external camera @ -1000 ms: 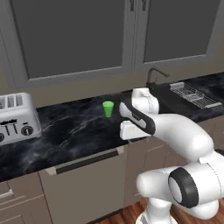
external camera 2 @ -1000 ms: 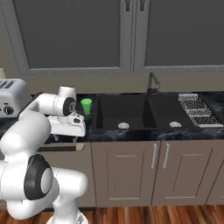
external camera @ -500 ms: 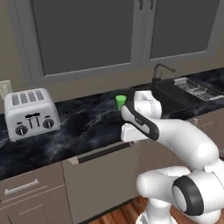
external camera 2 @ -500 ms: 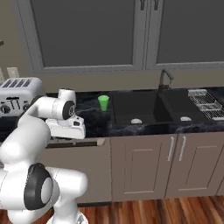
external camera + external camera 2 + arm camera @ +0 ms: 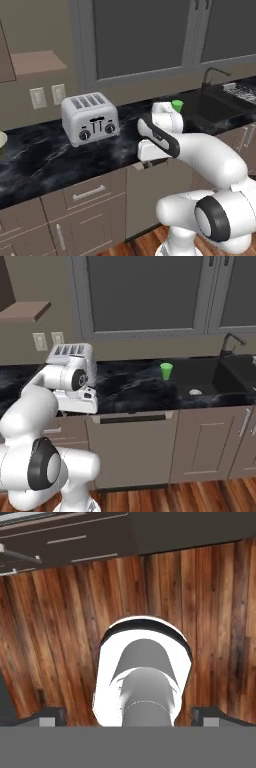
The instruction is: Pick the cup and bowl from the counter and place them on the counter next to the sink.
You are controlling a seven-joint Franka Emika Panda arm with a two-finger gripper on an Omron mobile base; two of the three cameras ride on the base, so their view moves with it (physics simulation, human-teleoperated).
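The small green cup (image 5: 177,105) (image 5: 166,370) stands upright on the black veined counter (image 5: 45,155) (image 5: 130,387), just left of the sink (image 5: 215,107) (image 5: 235,373). A cream rounded sliver at the far left edge looks like the bowl (image 5: 1,139); most of it is cut off. My gripper (image 5: 144,164) (image 5: 75,410) (image 5: 128,717) hangs in front of the counter's front edge and points down at the floor. It is well left of the cup and nearer to me. Its fingers (image 5: 47,717) stand wide apart with nothing between them.
A silver four-slot toaster (image 5: 90,117) (image 5: 72,353) sits on the counter against the wall. A dark curved faucet (image 5: 212,76) (image 5: 228,344) rises behind the sink. Grey cabinets hang above, drawers and cupboard doors run below, and the floor (image 5: 60,622) is wood planks.
The whole scene has slid rightward in both base views, so the base has driven left along the counter. The toaster has come toward the middle. The arm holds its pose and the gripper stays open.
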